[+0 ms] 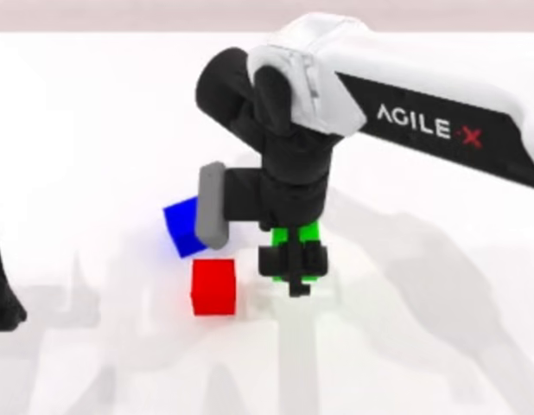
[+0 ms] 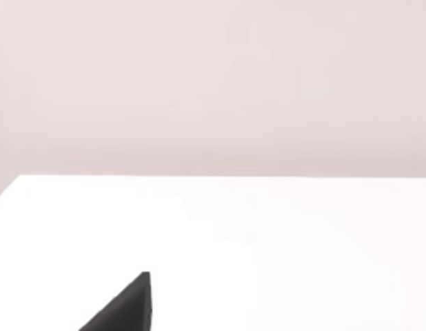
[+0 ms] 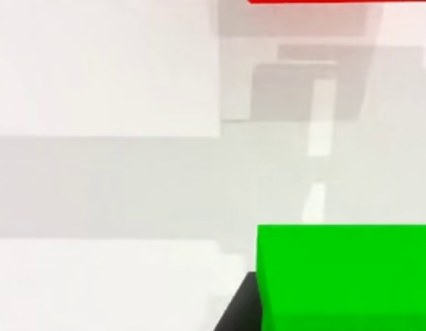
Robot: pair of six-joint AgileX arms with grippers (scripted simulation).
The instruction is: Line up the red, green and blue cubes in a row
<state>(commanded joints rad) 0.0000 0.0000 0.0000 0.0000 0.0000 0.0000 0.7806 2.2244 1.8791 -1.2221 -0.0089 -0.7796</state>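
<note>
Right gripper (image 1: 295, 264) holds green cube (image 1: 307, 233) beside red cube (image 1: 214, 286); misjudged release could nudge red, breaking row.

White table (image 1: 94, 130), pale pink wall (image 2: 213, 83)

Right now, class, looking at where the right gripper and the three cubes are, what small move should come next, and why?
Probably lower the green cube to the table beside the red cube and let go. The right gripper sits over the green cube, seemingly gripping it, just right of red, so that spot would start the row. The blue cube waits behind red. The left arm stays parked at the left edge.
</note>
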